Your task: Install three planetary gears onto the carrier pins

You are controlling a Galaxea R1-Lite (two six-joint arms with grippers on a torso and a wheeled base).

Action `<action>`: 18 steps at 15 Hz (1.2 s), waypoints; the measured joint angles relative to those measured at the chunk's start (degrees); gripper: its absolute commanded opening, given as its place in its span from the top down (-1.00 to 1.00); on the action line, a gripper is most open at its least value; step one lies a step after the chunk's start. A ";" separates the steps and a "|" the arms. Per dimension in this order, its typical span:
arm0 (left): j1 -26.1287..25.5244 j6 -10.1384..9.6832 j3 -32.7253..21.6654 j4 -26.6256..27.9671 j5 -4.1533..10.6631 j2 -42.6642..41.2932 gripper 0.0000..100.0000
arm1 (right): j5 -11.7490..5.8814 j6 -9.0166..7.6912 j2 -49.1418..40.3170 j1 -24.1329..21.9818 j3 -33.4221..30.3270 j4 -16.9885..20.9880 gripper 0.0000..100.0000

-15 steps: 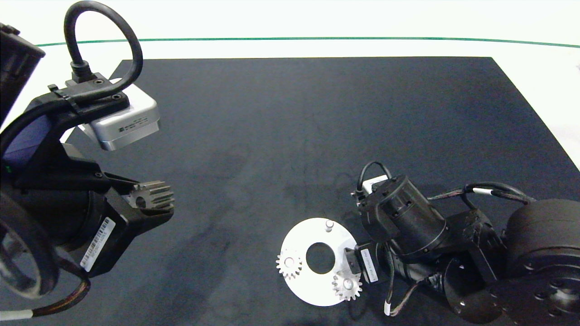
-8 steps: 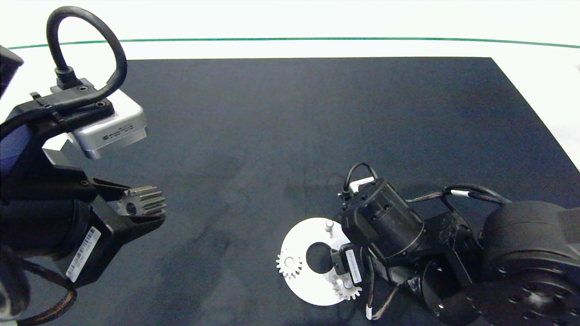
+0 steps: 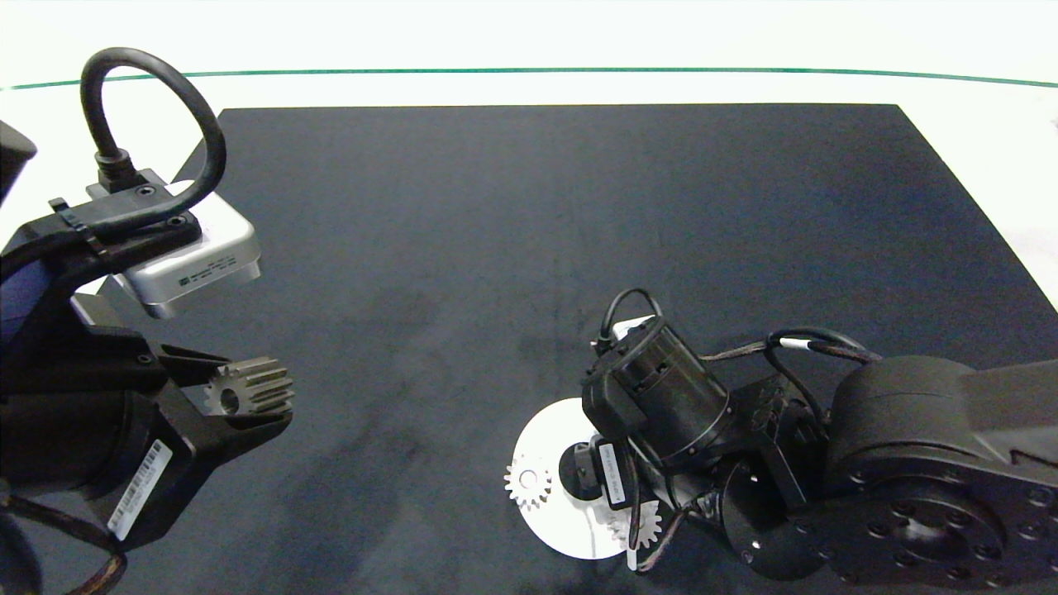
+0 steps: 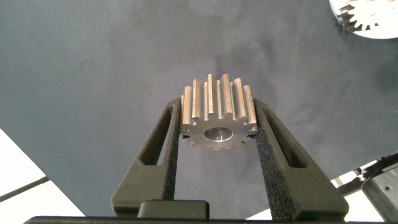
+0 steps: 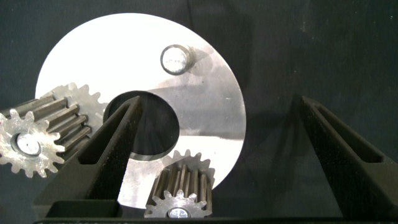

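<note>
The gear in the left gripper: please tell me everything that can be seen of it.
The gear is a silvery metal spur gear with long straight teeth and a round centre hole. The left gripper is shut on it, one dark finger pressing each toothed side, and its axis is nearer upright than level. It is held above the black mat, far from the white disc, touching nothing else.

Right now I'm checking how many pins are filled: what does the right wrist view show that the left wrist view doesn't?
Only the right wrist view shows the bare pin, the disc's centre hole and two seated gears, framed by the open right gripper.

Only the left wrist view shows the third gear, gripped in the left gripper.

Both show the white disc with a gear on it, and the dark mat.
</note>
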 measured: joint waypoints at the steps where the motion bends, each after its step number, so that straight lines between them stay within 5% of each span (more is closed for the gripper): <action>1: 0.00 0.06 0.02 -0.02 0.00 -0.02 0.56 | 0.01 0.02 0.20 0.04 0.00 0.02 -1.00; 18: 1.61 0.20 2.26 0.06 0.02 -2.19 0.56 | -0.32 4.57 8.50 3.54 -9.87 0.63 -1.00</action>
